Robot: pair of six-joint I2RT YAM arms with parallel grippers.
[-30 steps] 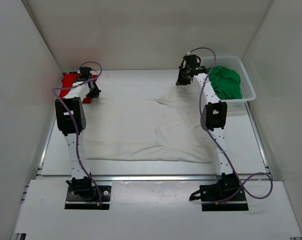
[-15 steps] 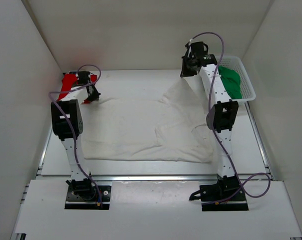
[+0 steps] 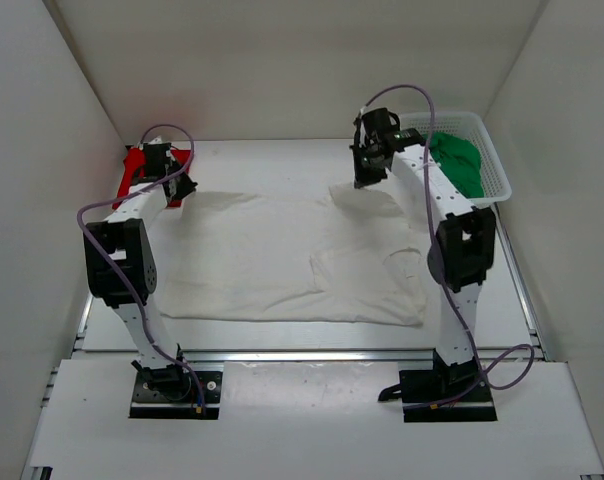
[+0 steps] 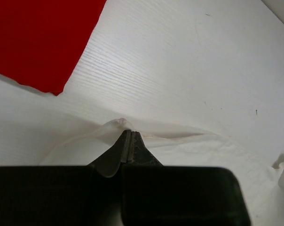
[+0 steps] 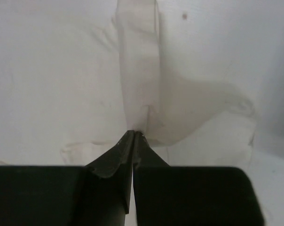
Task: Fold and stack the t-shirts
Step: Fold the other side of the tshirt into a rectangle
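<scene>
The white t-shirt (image 3: 272, 260) is lying spread across the surface (image 3: 272, 160), its far corners being pinched by the left claw (image 4: 128, 141) and right claw (image 5: 134, 135), both clamped on thin cloth. Such shallow pinches are probably risking a slip, dropping one corner and skewing the fold.

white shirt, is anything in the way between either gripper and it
Nothing visible. The left gripper and the right gripper are each shut on the far edge of the white shirt.

White t-shirt (image 3: 272, 255) lies spread across the table (image 3: 272, 165).
</scene>
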